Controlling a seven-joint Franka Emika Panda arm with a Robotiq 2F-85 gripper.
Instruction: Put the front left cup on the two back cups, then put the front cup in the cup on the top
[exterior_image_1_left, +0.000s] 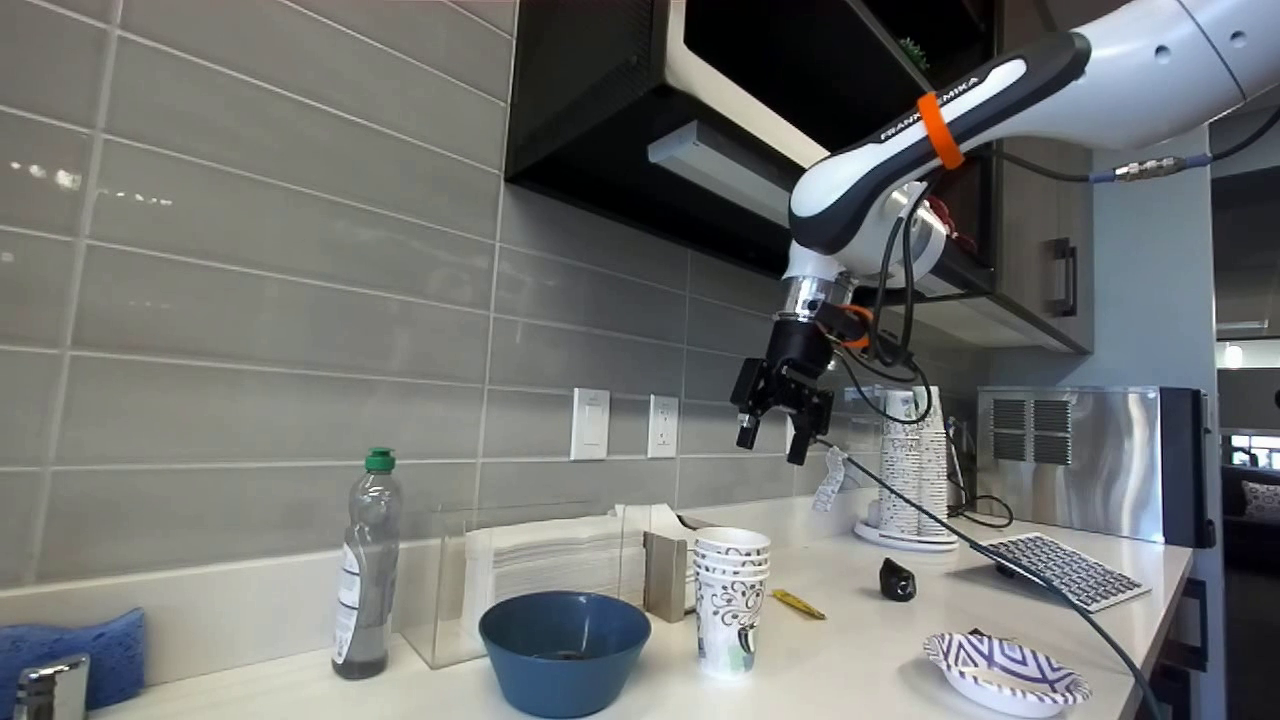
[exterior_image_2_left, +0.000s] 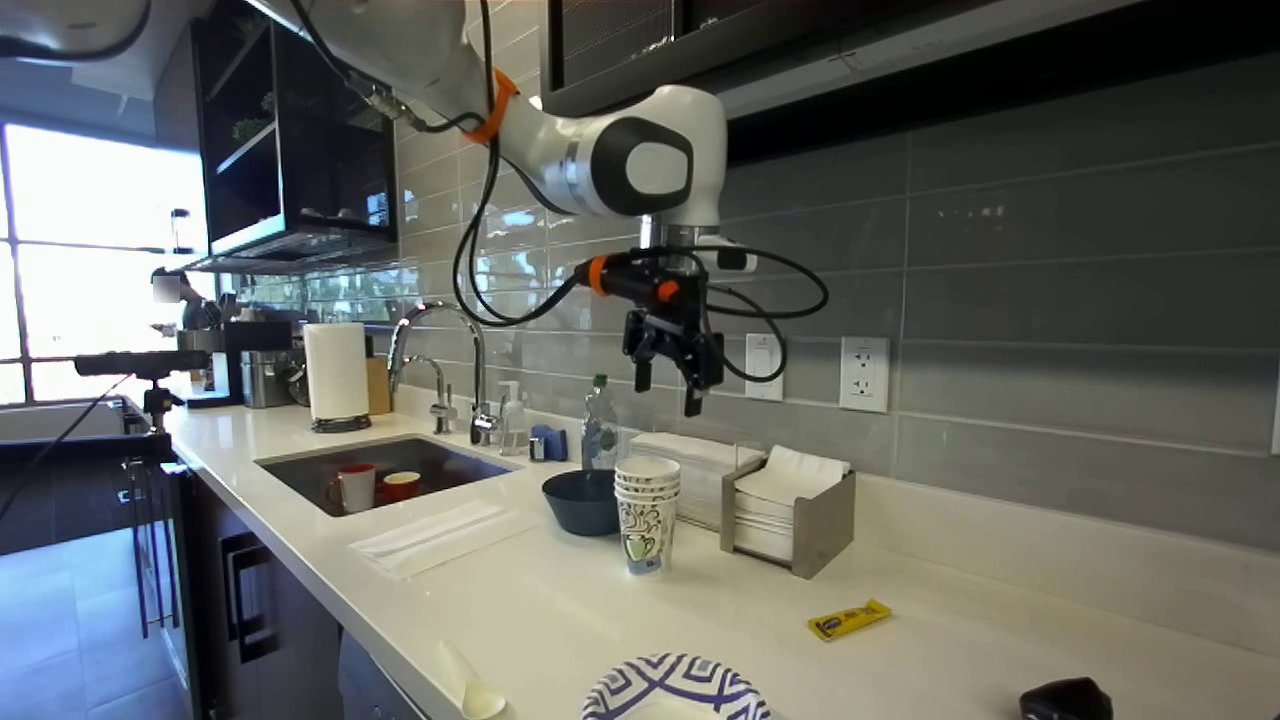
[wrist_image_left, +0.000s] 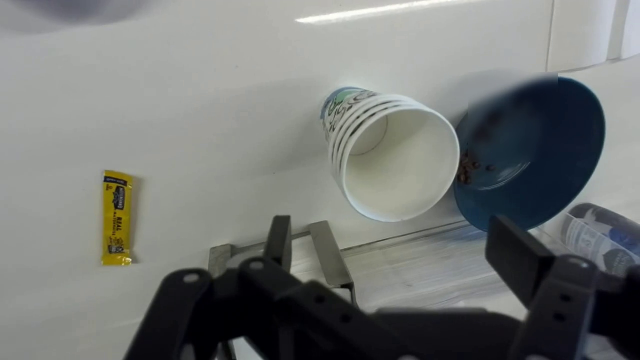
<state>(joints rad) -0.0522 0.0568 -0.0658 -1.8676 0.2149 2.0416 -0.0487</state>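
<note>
Several nested white paper cups (exterior_image_1_left: 730, 608) stand as one upright stack on the bench (exterior_image_1_left: 825, 670), below the tool (exterior_image_1_left: 772, 443) and well apart from it. The tool hangs with its fingers (wrist_image_left: 515, 260) spread. In the wrist view the stack's open mouth shows ahead of the gap between them; ahead of one finger sits a blue bowl (wrist_image_left: 562, 170) with small brown pieces (wrist_image_left: 465, 175) inside, out past the other a yellow packet (wrist_image_left: 117, 218).
</note>
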